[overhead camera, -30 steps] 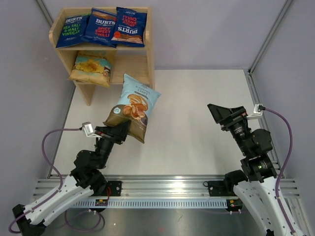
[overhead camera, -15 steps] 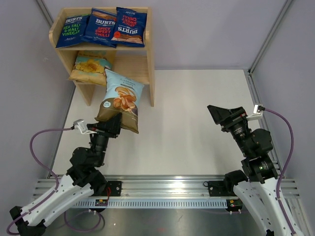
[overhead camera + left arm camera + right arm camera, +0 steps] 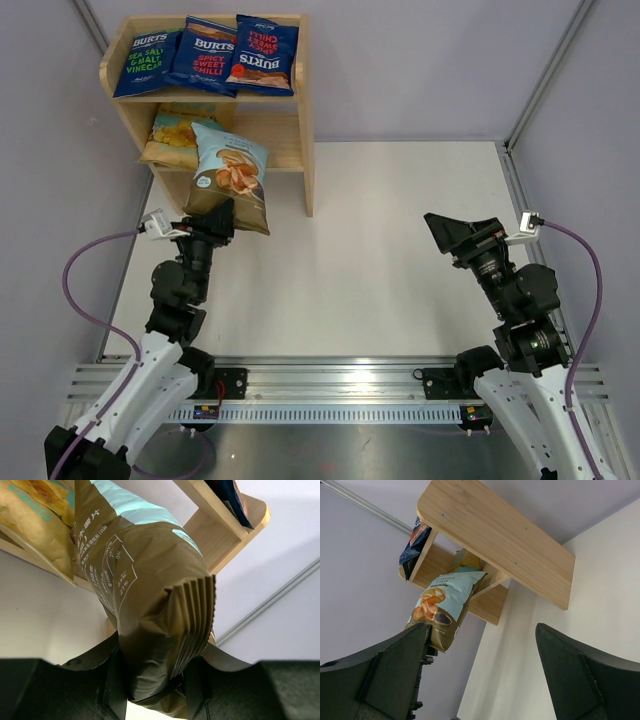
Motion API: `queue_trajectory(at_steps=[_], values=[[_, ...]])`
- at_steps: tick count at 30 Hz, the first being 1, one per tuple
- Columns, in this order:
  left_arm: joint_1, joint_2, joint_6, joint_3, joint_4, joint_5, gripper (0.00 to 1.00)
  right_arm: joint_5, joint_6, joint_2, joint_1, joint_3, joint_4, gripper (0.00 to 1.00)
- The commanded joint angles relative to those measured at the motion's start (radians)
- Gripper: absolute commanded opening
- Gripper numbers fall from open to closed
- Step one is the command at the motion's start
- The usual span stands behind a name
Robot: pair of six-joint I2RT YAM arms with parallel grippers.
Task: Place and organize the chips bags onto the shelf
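Observation:
The wooden shelf (image 3: 299, 120) stands at the back left. Three dark-blue BURTS bags (image 3: 207, 52) lie on its top tier. A yellow chips bag (image 3: 172, 135) lies on the lower tier's left side. My left gripper (image 3: 215, 222) is shut on the brown bottom end of the light-blue Cassava Chips bag (image 3: 229, 172), holding it upright in front of the lower tier, beside the yellow bag. In the left wrist view the bag's crimped end (image 3: 165, 645) sits pinched between the fingers. My right gripper (image 3: 455, 232) stands open and empty over the table's right side, far from the shelf (image 3: 495, 535).
Grey walls enclose the white table (image 3: 400, 260) on three sides. A metal rail (image 3: 340, 385) runs along the near edge by the arm bases. The lower tier's right half (image 3: 280, 135) holds nothing.
My left arm has carried the Cassava bag to the left and toward the shelf, from mid-table to just in front of the lower tier. The right arm has barely moved.

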Motion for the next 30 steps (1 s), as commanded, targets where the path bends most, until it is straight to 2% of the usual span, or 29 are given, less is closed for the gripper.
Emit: queue_trajectory(at_steps=[1, 8, 19, 30], values=[[0.026, 0.054, -0.053, 0.089, 0.2, 0.161, 0.03, 0.035, -0.028, -0.006, 0.002, 0.049, 0.009, 0.98], [0.049, 0.208, -0.049, 0.141, 0.283, 0.2, 0.03, 0.037, -0.025, 0.001, 0.002, 0.054, 0.015, 0.98], [0.15, 0.464, -0.133, 0.21, 0.452, 0.282, 0.03, 0.054, -0.051, 0.003, 0.003, 0.077, 0.005, 0.98], [0.17, 0.697, -0.127, 0.38, 0.473, 0.322, 0.06, 0.061, -0.04, 0.017, 0.002, 0.06, 0.046, 0.98]])
